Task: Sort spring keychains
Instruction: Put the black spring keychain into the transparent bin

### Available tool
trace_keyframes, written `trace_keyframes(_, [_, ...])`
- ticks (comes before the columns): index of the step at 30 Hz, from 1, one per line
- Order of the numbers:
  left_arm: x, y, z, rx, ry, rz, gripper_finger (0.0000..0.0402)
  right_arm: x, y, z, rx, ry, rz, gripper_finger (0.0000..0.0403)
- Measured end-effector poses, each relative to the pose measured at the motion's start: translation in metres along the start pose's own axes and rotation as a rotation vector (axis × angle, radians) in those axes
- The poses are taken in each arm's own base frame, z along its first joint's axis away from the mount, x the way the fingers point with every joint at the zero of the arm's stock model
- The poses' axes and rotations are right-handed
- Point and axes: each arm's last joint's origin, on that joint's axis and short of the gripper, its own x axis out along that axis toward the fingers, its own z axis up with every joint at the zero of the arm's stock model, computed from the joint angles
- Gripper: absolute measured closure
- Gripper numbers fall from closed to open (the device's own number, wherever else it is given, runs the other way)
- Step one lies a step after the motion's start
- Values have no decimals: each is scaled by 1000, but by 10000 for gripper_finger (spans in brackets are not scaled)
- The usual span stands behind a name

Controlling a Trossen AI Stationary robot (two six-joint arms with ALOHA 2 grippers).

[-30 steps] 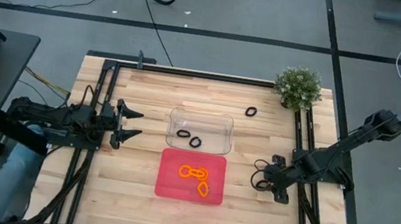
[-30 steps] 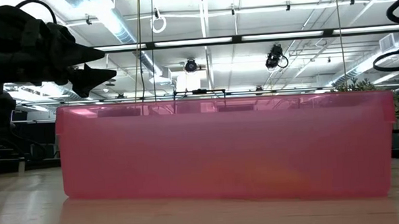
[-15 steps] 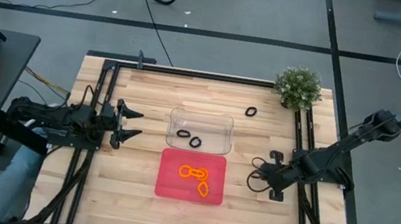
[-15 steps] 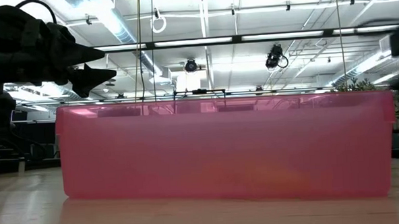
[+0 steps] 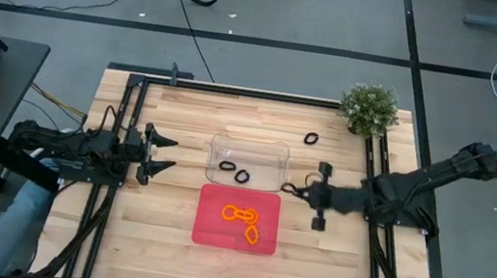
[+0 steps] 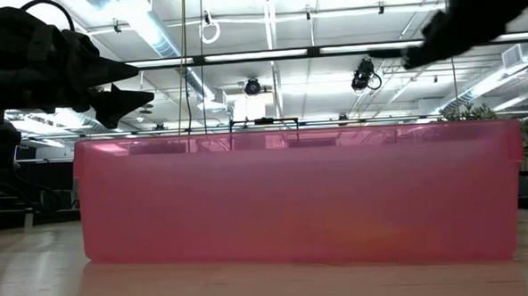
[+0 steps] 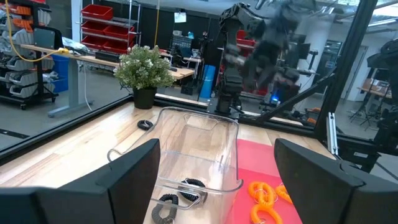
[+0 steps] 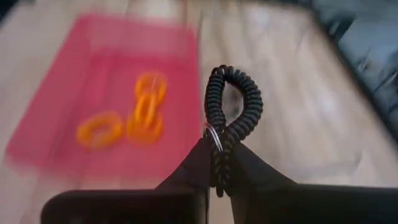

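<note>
My right gripper [image 5: 304, 191] is shut on a black spring keychain [image 8: 232, 107], just right of the clear tray [image 5: 276, 149] and above the red tray's far right corner. Two black keychains [image 5: 227, 166] [image 5: 242, 175] lie in the clear tray. Several orange keychains [image 5: 242, 218] lie in the red tray [image 5: 207, 229]. Another black keychain [image 5: 311, 139] lies on the table near the plant. My left gripper [image 5: 165, 154] stands open, left of the clear tray, with nothing between its fingers. My right gripper pinches the black keychain between its two fingertips [image 8: 200, 167], at the end of the coil by the small metal ring [image 8: 212, 133]. The fingers point toward the table's left. The coiled loop sticks out beyond the fingertips, apparently clear of the table.
A potted plant [image 5: 370, 108] stands at the far right corner. In the low view the red tray's wall [image 6: 293, 200] blocks most of the table. Bare wood lies between the clear tray and the table's right rail.
My right gripper has swung from the table's right side toward the left and far edges, up to the clear tray's right end, and the black keychain has gone with it. My left arm has kept still.
</note>
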Motion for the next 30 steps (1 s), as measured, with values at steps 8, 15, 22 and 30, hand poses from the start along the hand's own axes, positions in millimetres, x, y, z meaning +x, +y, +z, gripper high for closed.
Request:
trace_keyframes(8, [0, 0, 0, 0, -1, 0, 81, 12, -52, 35, 68, -315, 16, 379])
trace_keyframes(15, [0, 0, 0, 0, -1, -1, 81, 21, -84, 41, 129, -410, 85, 381])
trace_keyframes(22, [0, 0, 0, 0, -1, -1, 81, 44, -88, 34, 161, -345, 74, 299])
trace_keyframes(30, [0, 0, 0, -1, -2, -1, 81, 52, -87, 34, 158, -355, 70, 96])
